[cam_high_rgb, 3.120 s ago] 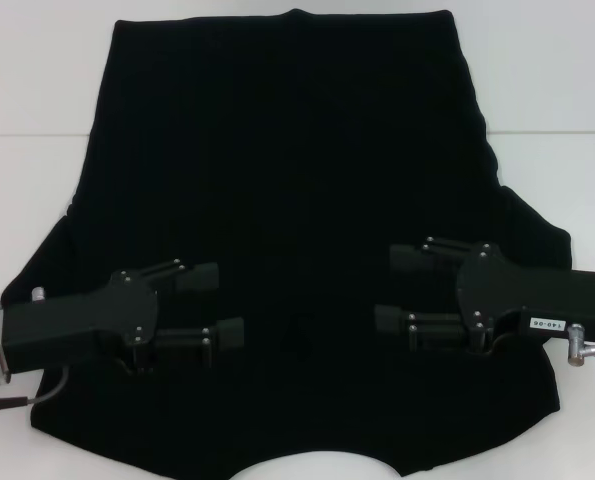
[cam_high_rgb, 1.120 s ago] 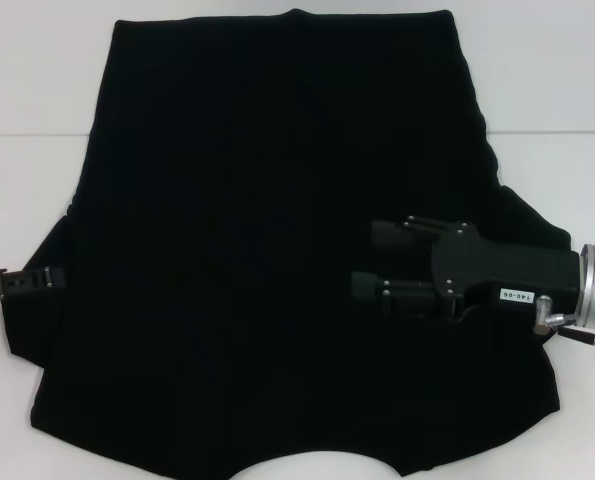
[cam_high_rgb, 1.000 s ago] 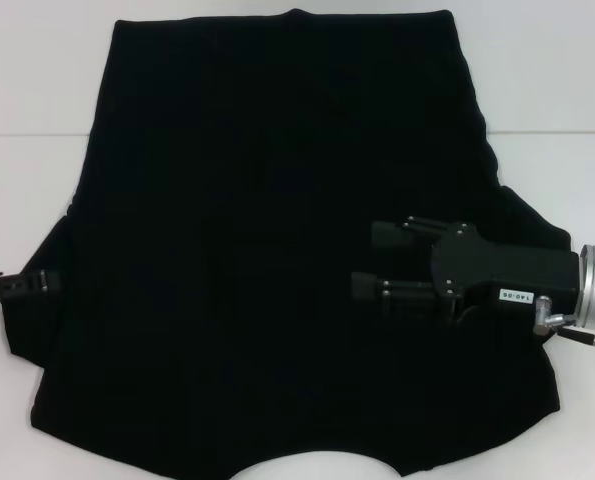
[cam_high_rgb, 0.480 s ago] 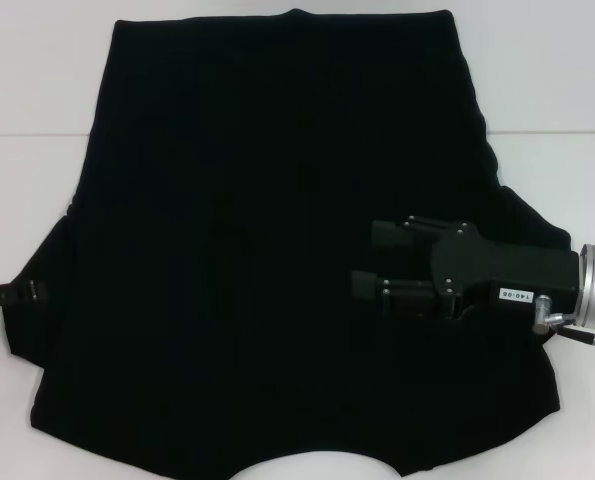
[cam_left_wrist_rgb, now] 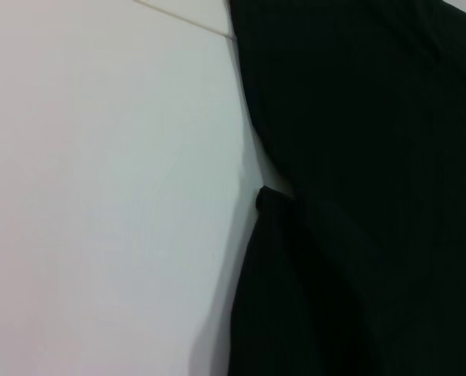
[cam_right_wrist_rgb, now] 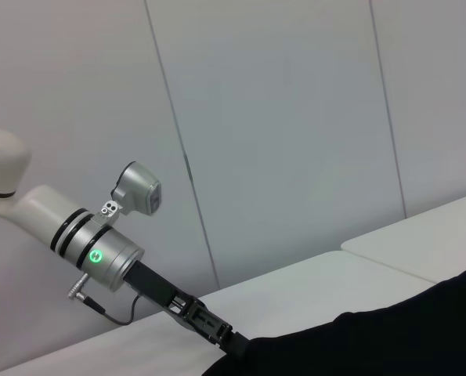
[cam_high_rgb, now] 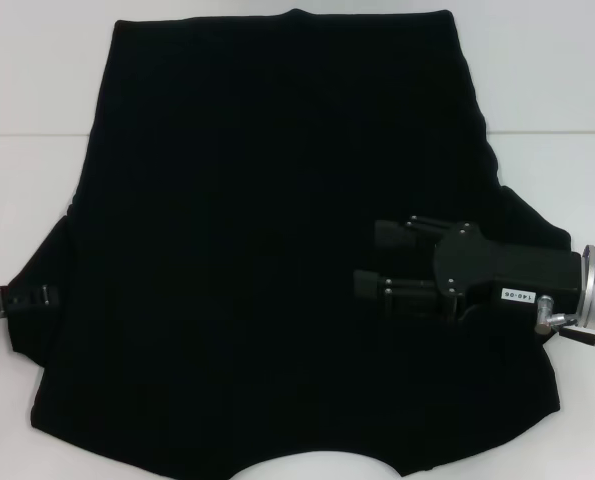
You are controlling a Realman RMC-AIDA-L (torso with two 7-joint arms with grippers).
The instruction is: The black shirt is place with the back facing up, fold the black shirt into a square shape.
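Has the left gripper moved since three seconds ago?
Yes. The left gripper has pulled outward to the left, off the middle of the black shirt to its left sleeve edge.

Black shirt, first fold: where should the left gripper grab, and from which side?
Judging by the flat pose: the sleeve edge of the black shirt at the robot's left, coming in from the bare table. The left gripper is already there; the right gripper hovers open over the fabric.

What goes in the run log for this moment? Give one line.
black shirt: flat, unfolded | left gripper: at left sleeve edge | right gripper: open, over shirt's right side
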